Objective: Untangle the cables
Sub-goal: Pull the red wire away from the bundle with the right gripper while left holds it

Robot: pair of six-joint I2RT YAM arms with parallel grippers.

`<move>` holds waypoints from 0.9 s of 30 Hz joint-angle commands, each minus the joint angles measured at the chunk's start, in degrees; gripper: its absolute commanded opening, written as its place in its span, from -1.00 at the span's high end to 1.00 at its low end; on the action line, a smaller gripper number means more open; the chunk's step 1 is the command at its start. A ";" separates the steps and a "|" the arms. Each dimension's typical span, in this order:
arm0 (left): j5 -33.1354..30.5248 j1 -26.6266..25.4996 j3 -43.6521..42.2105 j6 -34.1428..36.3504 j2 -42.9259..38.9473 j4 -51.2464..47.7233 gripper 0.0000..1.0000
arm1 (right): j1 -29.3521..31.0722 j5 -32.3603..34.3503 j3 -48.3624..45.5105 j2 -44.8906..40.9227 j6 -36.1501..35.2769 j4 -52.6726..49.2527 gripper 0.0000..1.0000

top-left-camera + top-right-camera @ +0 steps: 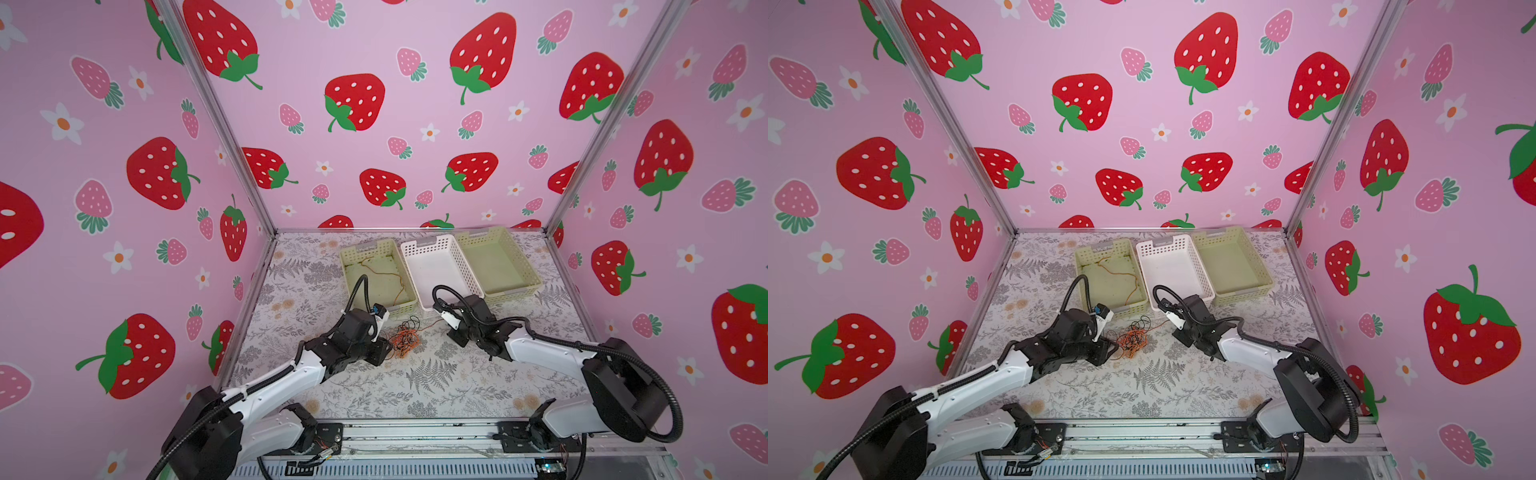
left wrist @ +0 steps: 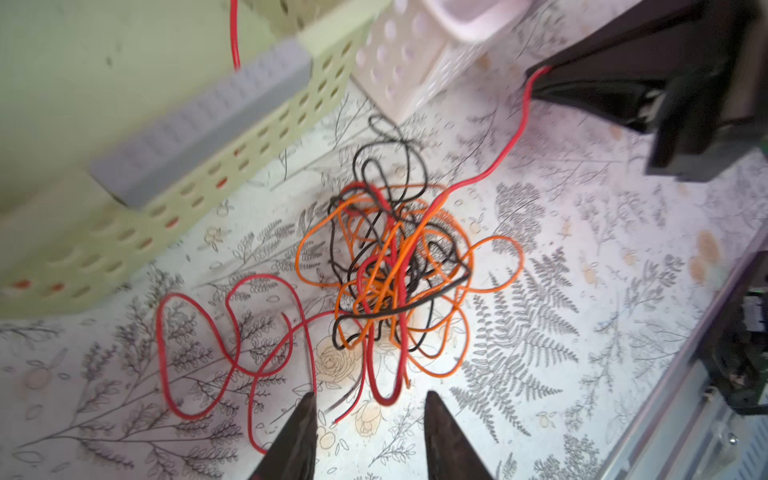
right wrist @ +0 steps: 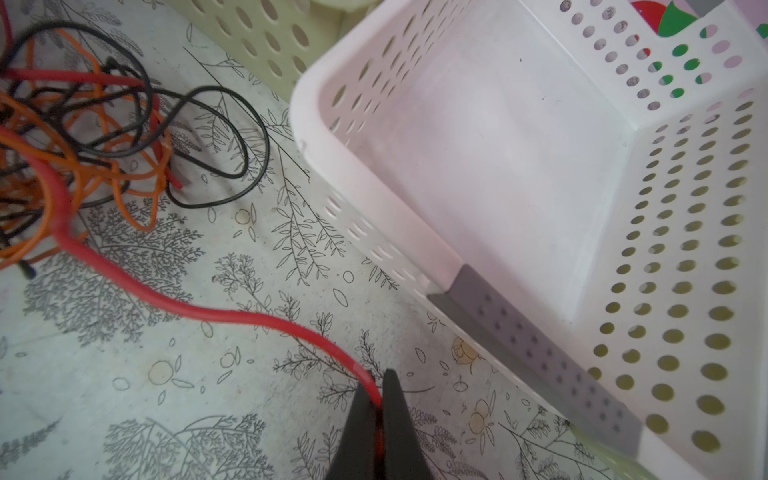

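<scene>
Grey fern-print bench [image 1: 415,390] inside a booth of pink strawberry walls [image 1: 374,104]. Just past my right fingers [image 3: 395,415] stands a white basket [image 3: 498,166], green baskets [image 1: 365,251] flanking it. The cables [image 2: 395,270] lie on the bench between my two pairs of fingers: a loose knot of thin orange, black and red wire. My right fingers pinch a red strand [image 3: 249,320] trailing from it. My left fingers [image 2: 305,424] stand partly apart, empty, just short of the knot.

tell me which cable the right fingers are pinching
The red cable: it runs into the shut right fingers; the orange cable and black cable lie loose.
</scene>
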 commanded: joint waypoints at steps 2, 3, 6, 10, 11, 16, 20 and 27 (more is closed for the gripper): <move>-0.04 0.05 2.95 2.91 -2.53 -2.24 0.09 | 0.08 0.10 0.82 -0.20 -0.19 -1.32 1.00; 1.18 0.01 3.08 3.10 -1.57 -2.15 0.10 | 0.05 0.13 1.11 -0.01 -0.10 -1.56 1.00; 2.19 -0.21 4.03 2.22 2.38 -2.83 0.20 | 0.11 0.21 1.35 0.13 0.06 -1.99 1.00; 0.15 -0.39 3.38 0.85 4.58 -1.89 0.31 | -0.02 0.43 1.57 0.25 0.23 -2.45 1.00; 0.15 -0.39 3.07 0.74 4.64 -1.51 0.32 | -0.02 0.49 1.61 0.33 0.25 -2.58 1.00; 0.26 -1.06 2.10 -0.30 5.31 -0.39 0.28 | -0.02 0.63 2.05 0.60 0.34 -2.94 1.00; -0.83 -1.65 1.19 -0.41 7.61 2.50 0.26 | 0.03 0.32 2.35 0.77 0.43 -3.07 1.00; -3.58 -1.78 2.12 -0.08 8.98 4.12 0.33 | -0.50 0.46 2.07 0.27 0.71 -3.21 1.00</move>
